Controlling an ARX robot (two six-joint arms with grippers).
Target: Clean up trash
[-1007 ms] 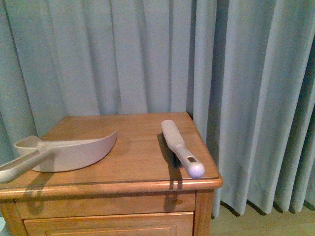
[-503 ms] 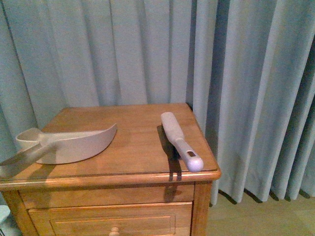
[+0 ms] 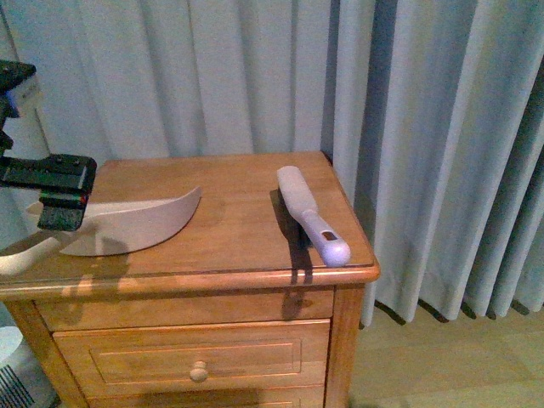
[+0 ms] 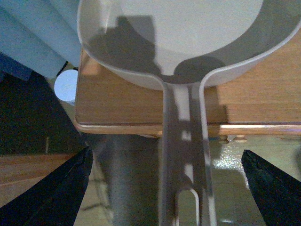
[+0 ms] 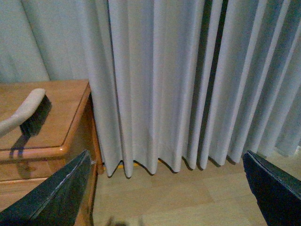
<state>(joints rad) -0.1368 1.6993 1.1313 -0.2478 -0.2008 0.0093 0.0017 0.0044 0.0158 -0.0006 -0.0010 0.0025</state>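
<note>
No trash shows in any view. A pale pink dustpan [image 3: 136,223] lies on the left of the wooden nightstand [image 3: 246,255], its handle sticking out over the front edge. My left gripper [image 3: 53,197] is open over that handle. In the left wrist view the handle [image 4: 183,155] runs between the wide-apart fingers [image 4: 61,188] without touching them. A pale brush [image 3: 310,212] lies on the right of the top. My right gripper [image 5: 164,197] is open and empty above the wooden floor, right of the nightstand, with the brush's bristle end [image 5: 28,115] at the side.
A grey-blue curtain [image 3: 408,127] hangs behind and to the right of the nightstand. The nightstand has a drawer with a round knob [image 3: 199,371]. A white object [image 3: 17,374] stands on the floor at its left. Wooden floor [image 5: 188,193] lies to the right.
The front view has shifted, so the nightstand top sits higher in frame and the drawer shows. My left gripper has come into view over the dustpan handle. Dustpan and brush have not moved.
</note>
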